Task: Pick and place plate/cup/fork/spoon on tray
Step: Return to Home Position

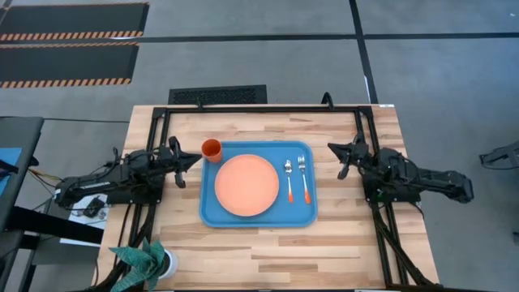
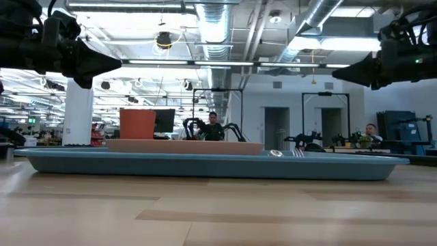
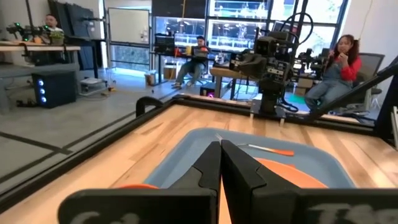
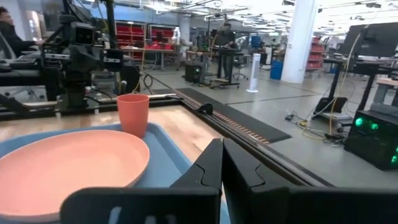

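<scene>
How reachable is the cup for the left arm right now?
Probably yes. The cup stands at the tray's corner nearest the left gripper, nothing between them, though that gripper is shut and would need opening first.

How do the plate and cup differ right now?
The plate is wide and flat, lying across much of the tray; the cup is far smaller and stands upright in a tray corner. The plate is pale salmon, the cup a deeper orange. Both sit inside the tray.
</scene>
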Robot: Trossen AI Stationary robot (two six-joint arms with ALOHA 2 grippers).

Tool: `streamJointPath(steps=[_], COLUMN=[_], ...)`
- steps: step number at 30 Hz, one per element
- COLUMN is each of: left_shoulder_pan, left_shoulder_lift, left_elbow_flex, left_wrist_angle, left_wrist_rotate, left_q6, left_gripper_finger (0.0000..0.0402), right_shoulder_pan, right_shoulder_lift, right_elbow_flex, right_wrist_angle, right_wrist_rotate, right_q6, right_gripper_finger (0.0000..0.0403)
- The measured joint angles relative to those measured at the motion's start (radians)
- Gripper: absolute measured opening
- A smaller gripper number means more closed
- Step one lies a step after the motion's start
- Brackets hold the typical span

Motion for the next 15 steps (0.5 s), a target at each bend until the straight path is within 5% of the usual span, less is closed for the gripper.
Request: streamJointPath(steps=[15], left_shoulder_pan=[0.000], left_shoulder_lift=[0.003], left_elbow_flex=[0.000], left_wrist_angle=[0.001], left_wrist_rotate=[0.004], left_q6=[0.015], left_gripper_finger=[0.0000], right_shoulder_pan=[-0.024], right_shoulder_lift=[0.000], right_elbow_flex=[0.000], right_wrist_angle=[-0.001], right_wrist_rotate=[-0.001], right_q6=[0.000], right_gripper_finger=[0.0027])
